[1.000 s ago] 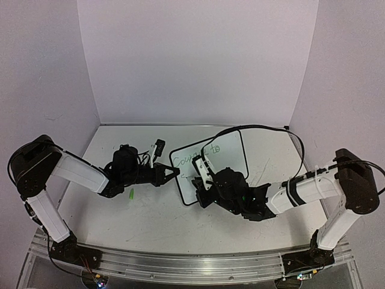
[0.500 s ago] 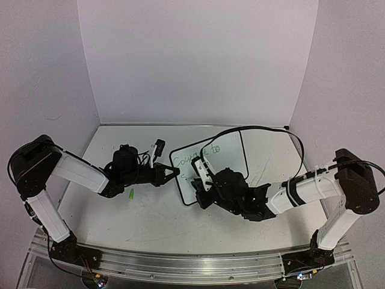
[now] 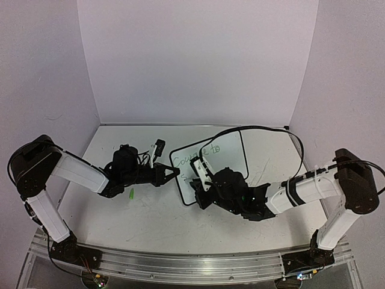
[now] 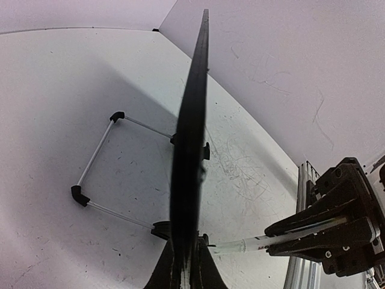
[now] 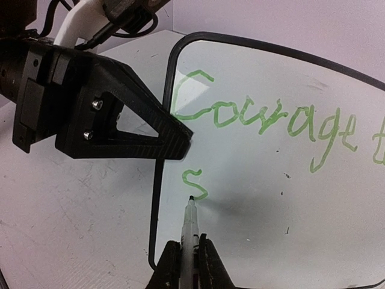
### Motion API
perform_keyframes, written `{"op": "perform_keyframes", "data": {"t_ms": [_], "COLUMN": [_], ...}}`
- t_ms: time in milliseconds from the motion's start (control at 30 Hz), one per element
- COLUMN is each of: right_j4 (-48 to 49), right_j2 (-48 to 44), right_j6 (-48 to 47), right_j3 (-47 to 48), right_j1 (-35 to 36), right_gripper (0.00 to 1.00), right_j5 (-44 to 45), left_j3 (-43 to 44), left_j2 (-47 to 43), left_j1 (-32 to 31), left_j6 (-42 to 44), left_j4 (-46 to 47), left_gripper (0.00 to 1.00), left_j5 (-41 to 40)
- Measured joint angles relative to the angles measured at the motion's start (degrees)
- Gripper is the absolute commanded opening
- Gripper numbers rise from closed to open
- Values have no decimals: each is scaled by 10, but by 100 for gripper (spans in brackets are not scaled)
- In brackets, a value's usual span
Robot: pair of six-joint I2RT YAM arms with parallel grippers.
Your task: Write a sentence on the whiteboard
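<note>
Right wrist view puts me in the middle of the writing step. At the bottom centre of that frame the right gripper (image 5: 185,256) has its fingers pinched on a thin marker (image 5: 190,223). The marker's tip sits at the lower tail of the letter S (image 5: 194,182) on the whiteboard (image 5: 283,198). I cannot tell for certain whether the tip is pressing or just off the surface.

The sentence (image 5: 264,120) runs in green across the upper half of the board. Line 1 reads "Courage t" before the right edge of the frame cuts it off, and line 2 has only that 1 letter.

The left gripper (image 4: 185,265) is clamped on the board's black frame. In the left wrist view the board stands edge-on up the middle of the frame, with the fingers closed on it at the bottom centre. Its wire stand (image 4: 96,162) sits at centre left.

From the top view the board sits just right of centre between the 2 arms. A green cap (image 3: 131,194) lies on the table (image 3: 150,223) left of centre.

I judge most of line 2 is yet to be written. Next I would ease the tip off and shift it slightly toward the right of the frame. Then I would start the following letter with light pressure, while the left hold steadies the board against the push.
</note>
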Motion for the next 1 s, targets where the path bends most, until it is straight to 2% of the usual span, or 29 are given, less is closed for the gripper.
{"op": "perform_keyframes", "data": {"t_ms": [400,567,1000], "right_j4": [1,10,9], "right_j2": [-23,-43,-22], "right_j6": [0,-4,-8], "right_j3": [-7,-10,4], "right_j1": [0,0,-2], "right_gripper": [0,0,0], "right_j5": [-18,-3,29], "left_j3": [0,0,0], "left_j2": [0,0,0], "left_j1": [0,0,0], "left_j6": [1,1,1], "left_j4": [0,0,0], "left_gripper": [0,0,0], "left_j5": [0,0,0]}}
